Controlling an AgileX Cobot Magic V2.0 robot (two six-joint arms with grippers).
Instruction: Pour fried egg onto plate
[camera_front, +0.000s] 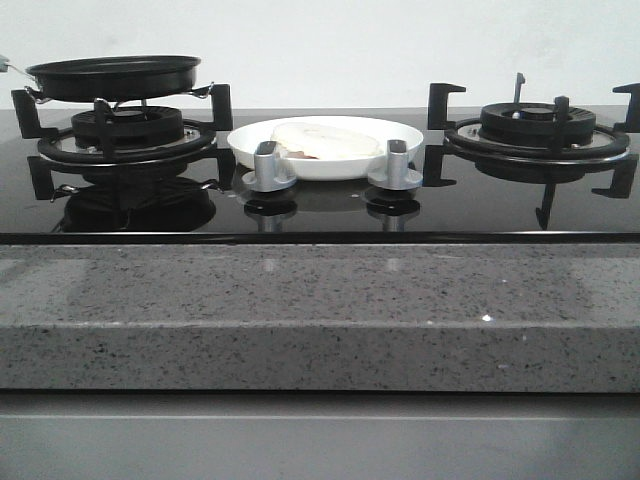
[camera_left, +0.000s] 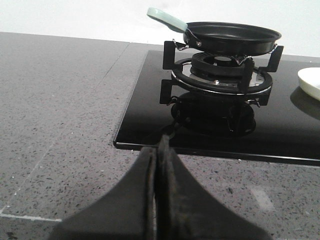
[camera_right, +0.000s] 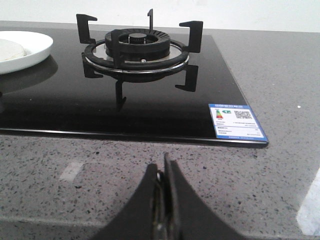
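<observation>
nearest to me, my left gripper (camera_left: 157, 150) sits low over the speckled grey stone counter (camera_front: 300, 300), jaws pressed together with nothing between them, and my right gripper (camera_right: 163, 172) is the same on its own side, closed on nothing. both are well back from the glossy black glass hob (camera_front: 480, 205), just short of its front edge.

farther in, the two silver control knobs (camera_front: 270, 168) stand at the middle of the hob, and just behind them lies the wide, shallow white plate (camera_front: 400, 135). the flat, pale cream fried egg (camera_front: 325, 140) is already on it, resting a little left of the plate's middle and inside the rim. the round black frying pan (camera_front: 115, 75) with its mint-green handle (camera_left: 167, 19) sits level on the left burner grate (camera_front: 125, 140), and from the left wrist view i see nothing in it. the right burner grate (camera_front: 535, 130) carries nothing.

i judge the pour done, so the step in hand is simply holding off cleanly. to do that well i'd keep both arms low and back over the counter, clear of the knobs and the grate prongs. i wouldn't reach in to tidy the egg. from the front view i can't tell whether any of it overhangs the far rim, so i'd check that before calling it finished.
</observation>
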